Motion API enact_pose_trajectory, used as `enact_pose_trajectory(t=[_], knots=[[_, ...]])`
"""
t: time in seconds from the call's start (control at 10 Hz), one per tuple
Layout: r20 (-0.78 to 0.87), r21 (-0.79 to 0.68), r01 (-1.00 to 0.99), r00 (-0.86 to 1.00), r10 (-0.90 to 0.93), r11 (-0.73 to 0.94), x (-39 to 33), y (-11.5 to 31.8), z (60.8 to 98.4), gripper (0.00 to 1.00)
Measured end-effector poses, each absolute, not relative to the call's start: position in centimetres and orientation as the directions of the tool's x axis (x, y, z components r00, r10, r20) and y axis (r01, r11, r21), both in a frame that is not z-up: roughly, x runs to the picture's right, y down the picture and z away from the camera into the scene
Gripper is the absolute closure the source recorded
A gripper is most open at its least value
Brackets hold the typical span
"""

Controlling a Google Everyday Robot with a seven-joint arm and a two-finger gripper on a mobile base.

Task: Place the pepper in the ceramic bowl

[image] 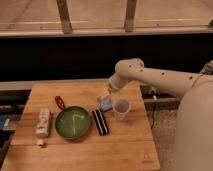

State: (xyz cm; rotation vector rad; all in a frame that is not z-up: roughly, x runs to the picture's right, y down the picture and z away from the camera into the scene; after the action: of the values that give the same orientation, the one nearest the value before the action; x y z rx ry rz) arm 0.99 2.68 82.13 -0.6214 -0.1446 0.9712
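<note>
Wooden table (pixel 100 150) holding everything. Gripper (pixel 105 98) hovering at far side, grip state unreadable. Pepper (pixel 59 102) lying well to its left in view, long axis slanting toward ceramic bowl (pixel 56 125) just beside it.

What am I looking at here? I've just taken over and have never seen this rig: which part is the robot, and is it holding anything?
One camera looks down on a wooden table. The white jointed limb from the right is the robot's arm. Its gripper hangs over the table's far middle, next to a clear plastic cup. A small blue thing sits right at the gripper; whether it is held cannot be told. On the table: the dark-red pepper, just behind the green ceramic bowl's left edge and outside it, a cream packet at the left, and a dark flat bar right of the bowl.
</note>
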Motion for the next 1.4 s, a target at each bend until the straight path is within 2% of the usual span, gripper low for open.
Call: enact_pose_trajectory(t=[0.7, 0.9, 1.4], knots=[[-0.152, -0.555, -0.724, 0.573, 0.806, 0.410, 1.0, 2.7, 82.2, 0.39], [-0.113, -0.551, -0.704, 0.594, 0.796, 0.448, 0.2, 1.6, 81.4, 0.39], [-0.024, -0.571, -0.581, 0.718, 0.695, 0.581, -8.4, -1.9, 80.5, 0.39]])
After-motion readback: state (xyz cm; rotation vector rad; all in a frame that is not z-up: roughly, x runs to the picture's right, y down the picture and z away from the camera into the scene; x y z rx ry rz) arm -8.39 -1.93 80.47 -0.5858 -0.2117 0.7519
